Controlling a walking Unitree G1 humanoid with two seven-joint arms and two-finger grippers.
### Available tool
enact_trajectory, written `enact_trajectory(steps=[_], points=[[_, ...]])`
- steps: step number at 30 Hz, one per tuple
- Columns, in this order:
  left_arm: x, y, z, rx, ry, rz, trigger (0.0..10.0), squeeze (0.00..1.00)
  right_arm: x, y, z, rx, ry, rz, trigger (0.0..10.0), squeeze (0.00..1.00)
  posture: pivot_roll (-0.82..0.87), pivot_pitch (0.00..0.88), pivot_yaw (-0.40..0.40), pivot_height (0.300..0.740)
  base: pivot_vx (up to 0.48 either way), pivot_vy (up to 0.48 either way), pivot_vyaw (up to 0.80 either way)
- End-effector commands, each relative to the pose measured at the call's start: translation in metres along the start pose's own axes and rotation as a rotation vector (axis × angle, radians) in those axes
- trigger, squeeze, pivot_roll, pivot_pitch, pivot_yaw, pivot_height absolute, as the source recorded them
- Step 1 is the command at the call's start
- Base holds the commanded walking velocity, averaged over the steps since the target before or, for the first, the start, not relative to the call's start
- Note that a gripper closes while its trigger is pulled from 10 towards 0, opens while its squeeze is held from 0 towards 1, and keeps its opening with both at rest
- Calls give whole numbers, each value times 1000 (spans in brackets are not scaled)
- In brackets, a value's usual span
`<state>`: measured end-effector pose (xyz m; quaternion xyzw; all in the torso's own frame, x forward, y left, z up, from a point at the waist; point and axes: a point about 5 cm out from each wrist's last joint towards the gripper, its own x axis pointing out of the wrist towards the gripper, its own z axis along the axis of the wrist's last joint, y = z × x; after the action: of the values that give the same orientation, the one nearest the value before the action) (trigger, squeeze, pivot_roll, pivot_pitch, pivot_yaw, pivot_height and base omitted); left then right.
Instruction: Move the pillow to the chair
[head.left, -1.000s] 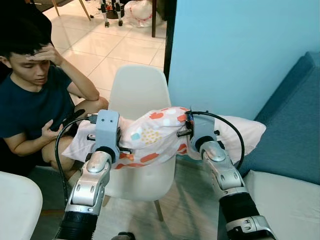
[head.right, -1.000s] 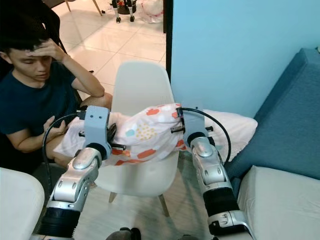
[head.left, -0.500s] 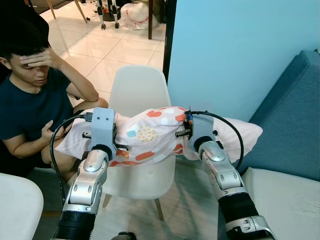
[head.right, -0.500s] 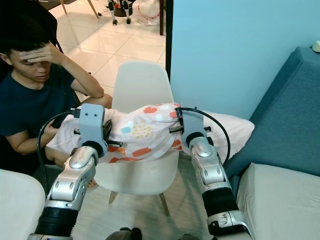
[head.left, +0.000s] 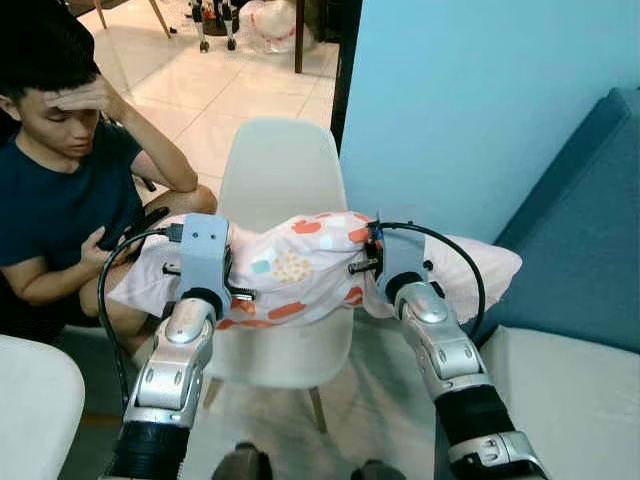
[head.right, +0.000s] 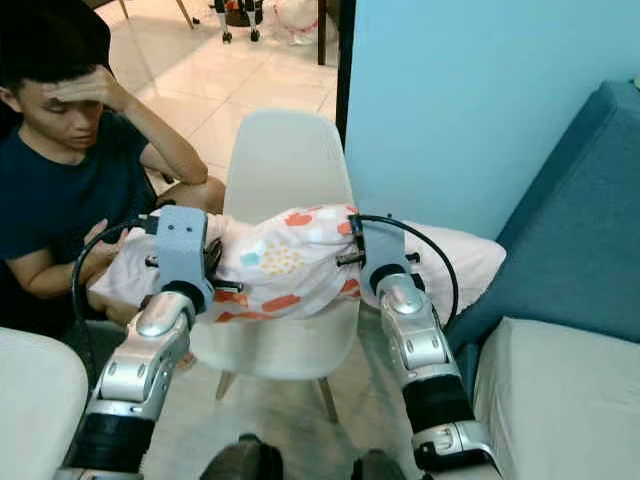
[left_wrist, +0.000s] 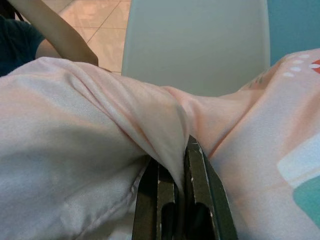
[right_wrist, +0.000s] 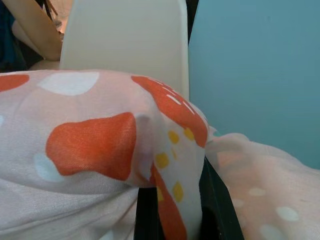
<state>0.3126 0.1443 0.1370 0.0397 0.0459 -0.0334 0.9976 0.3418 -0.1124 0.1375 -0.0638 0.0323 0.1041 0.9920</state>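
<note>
A pink pillow (head.left: 300, 270) with orange, white and teal spots hangs between my two arms, over the seat of a white chair (head.left: 278, 175). My left gripper (left_wrist: 176, 186) is shut on a fold of the pillow's cloth near its left end. My right gripper (right_wrist: 181, 205) is shut on the cloth near the right side. The pillow's right end (head.left: 485, 265) sticks out past the chair toward the sofa. The chair seat (head.left: 285, 350) lies just under the pillow; whether they touch cannot be told.
A person (head.left: 60, 190) in a dark shirt sits on the floor left of the chair, close to the pillow's left end. A blue wall (head.left: 470, 90) stands behind the chair. A blue sofa (head.left: 585, 250) with a light cushion (head.left: 570, 410) is on my right.
The view has shifted a little. The pillow and both grippers have come slightly closer over the chair seat, both grips unchanged.
</note>
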Motion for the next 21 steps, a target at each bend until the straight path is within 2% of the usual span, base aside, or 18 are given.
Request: enact_trajectory(steps=[1,21], points=[[1,-7,3,20,-19,-40,10000,0,1,8,17,-4,-91,33,10000,0,20,105,-8,636,0,0,0],[3,-13,3,32,-18,-73,10000,0,1,7,18,-1,-96,22,10000,0,18,100,6,636,0,0,0]])
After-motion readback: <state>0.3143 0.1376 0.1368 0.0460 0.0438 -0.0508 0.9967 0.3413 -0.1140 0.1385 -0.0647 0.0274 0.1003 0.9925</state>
